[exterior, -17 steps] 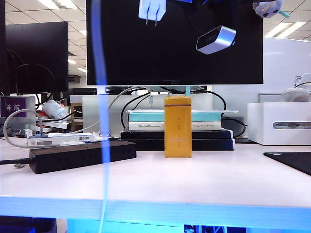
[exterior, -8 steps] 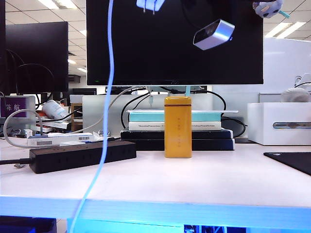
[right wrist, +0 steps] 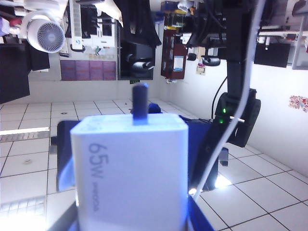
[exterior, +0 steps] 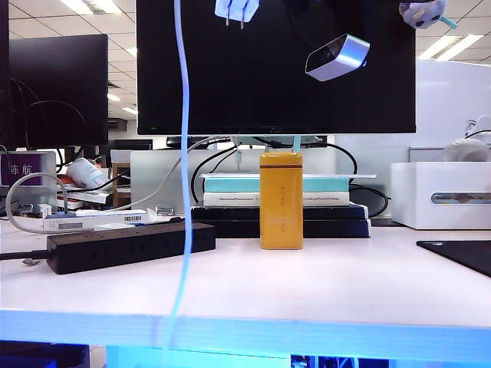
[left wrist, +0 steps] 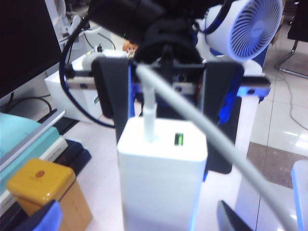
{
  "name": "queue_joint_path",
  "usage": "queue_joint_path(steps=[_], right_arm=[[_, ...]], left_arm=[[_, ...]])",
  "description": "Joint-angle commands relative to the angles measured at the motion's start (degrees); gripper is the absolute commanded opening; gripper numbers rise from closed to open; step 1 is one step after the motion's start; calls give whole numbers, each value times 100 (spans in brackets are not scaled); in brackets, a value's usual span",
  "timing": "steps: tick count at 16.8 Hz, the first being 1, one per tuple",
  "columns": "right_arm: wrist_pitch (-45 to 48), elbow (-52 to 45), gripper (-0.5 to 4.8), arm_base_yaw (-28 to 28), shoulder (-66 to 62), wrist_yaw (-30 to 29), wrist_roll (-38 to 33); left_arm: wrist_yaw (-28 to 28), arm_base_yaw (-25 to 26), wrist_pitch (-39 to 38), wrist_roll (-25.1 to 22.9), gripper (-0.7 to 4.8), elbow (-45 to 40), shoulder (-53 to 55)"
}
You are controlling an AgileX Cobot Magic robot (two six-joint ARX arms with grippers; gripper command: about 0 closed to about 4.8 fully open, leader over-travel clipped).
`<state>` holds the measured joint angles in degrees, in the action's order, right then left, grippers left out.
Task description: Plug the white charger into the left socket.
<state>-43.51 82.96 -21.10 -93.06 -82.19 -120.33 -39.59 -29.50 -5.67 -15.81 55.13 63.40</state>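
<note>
The white charger (exterior: 237, 8) hangs high over the table at the top edge of the exterior view, prongs down. Its thin white cable (exterior: 182, 153) drops past the table's front. My right gripper (right wrist: 130, 214) is shut on the charger (right wrist: 129, 168), marked 65W. My left gripper (left wrist: 137, 222) is open, with its fingertips (left wrist: 45, 219) well clear of the charger (left wrist: 162, 178) on both sides. The black power strip (exterior: 130, 245) lies at the table's left. Its top face is seen nearly edge-on, so the left socket does not show clearly.
A yellow tin (exterior: 281, 201) stands mid-table in front of stacked books (exterior: 276, 198). A large black monitor (exterior: 276, 69) fills the back, with a silver camera (exterior: 337, 57) hanging before it. A white box (exterior: 441, 195) sits at the right, a black mat (exterior: 460, 253) near it.
The charger has risen a little toward the top edge of the exterior view. Its hanging cable has swung to the right. The silver camera has shifted slightly.
</note>
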Motion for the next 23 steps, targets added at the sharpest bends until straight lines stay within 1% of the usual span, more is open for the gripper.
queue_joint_path(steps=[1, 2, 4, 5, 7, 14, 15, 16, 17, 18, 21, 23], right_arm=[[52, 26, 35, -125, 37, 9, -155], [55, 26, 35, -179, 37, 9, -155], [52, 26, 35, -179, 37, 11, -155], [72, 26, 35, -179, 37, 4, -157], [105, 26, 35, -179, 39, 2, -157], [142, 26, 35, -175, 37, 4, -133], [133, 26, 35, -175, 37, 4, -133], [136, 26, 35, -175, 37, 2, -133], [133, 26, 35, -175, 39, 0, -133], [138, 26, 35, -175, 39, 0, -133], [131, 24, 35, -175, 37, 7, -138], [131, 24, 35, -177, 37, 7, -138]], left_arm=[[-72, -68, 205, 140, 427, 26, 2], [-66, -260, 260, 138, 427, 26, 33], [-4, -479, 286, 125, 427, 26, 92], [118, -675, 326, 125, 427, 26, 175], [367, -745, 319, 125, 427, 24, 216], [415, -723, 372, 118, 419, 26, 240], [562, -706, 372, 114, 368, 26, 240], [883, -699, 367, 94, 313, 26, 240], [1038, -699, 365, 79, 284, 26, 240], [1047, -699, 367, 76, 271, 26, 243], [1023, -699, 656, 81, 268, 26, 243], [1025, -699, 662, 81, 167, 26, 245]])
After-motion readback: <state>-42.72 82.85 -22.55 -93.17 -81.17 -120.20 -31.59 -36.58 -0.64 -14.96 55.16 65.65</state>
